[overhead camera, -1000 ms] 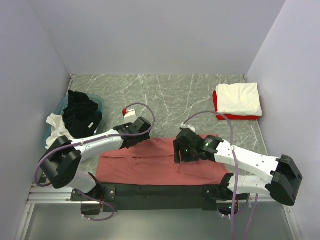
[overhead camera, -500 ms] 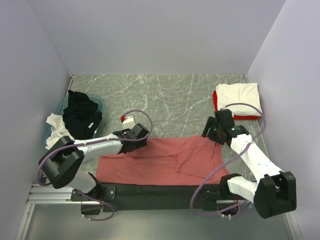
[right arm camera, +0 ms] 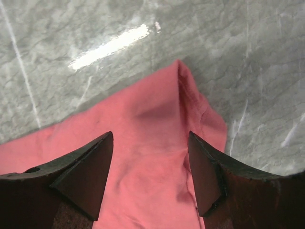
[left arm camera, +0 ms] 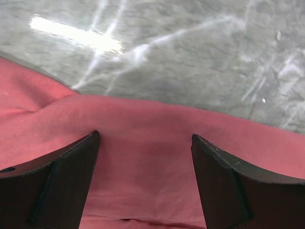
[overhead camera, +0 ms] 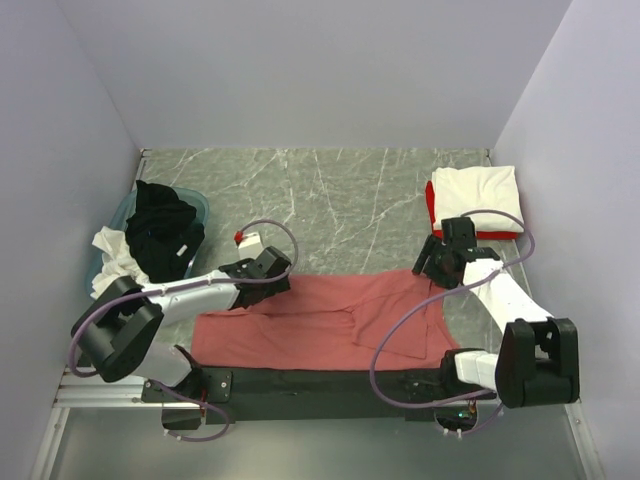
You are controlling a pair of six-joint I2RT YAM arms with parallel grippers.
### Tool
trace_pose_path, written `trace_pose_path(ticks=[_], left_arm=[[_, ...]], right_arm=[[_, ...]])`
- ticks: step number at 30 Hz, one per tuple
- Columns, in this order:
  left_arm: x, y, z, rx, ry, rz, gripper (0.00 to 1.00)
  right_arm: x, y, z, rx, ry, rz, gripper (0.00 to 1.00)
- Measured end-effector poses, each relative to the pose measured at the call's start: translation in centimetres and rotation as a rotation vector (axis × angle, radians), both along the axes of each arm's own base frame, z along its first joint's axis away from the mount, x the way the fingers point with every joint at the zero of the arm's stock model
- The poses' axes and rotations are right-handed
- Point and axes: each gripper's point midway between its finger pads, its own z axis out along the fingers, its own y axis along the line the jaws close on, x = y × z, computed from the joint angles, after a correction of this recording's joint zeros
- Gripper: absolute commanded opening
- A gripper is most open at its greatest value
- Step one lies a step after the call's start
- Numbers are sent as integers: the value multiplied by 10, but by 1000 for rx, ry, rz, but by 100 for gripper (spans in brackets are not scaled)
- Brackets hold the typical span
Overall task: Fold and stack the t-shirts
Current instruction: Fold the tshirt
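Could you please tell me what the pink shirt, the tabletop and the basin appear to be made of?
The pink shirt looks like soft matte cloth: it creases and lies limp. The tabletop looks like glossy grey-green marble or marble-print laminate: white veins, bright glare. The basin seems teal plastic, judging by its thin smooth rim.

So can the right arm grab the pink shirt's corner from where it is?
Probably yes. The right gripper is open just above the far corner of the pink shirt, with only bare table around it and nothing in between.
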Motion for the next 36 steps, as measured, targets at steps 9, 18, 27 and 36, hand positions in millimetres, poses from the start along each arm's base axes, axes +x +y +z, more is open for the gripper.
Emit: trace_pose_path(ticks=[9,18,27,36], left_arm=[[0,27,2,-7,-10,47,85],[4,41,6,-23,-26,71,86],[13,62,4,-25,-33,137,86],[18,63,2,-49,-38,160,86]], right_arm=[[1,-4,-23,-2,73,-14,67],[2,-8,-35,-18,103,-19,19],[1,-17,-39,-68,120,-44,0],[2,-29,-38,-128,135,-77,0]])
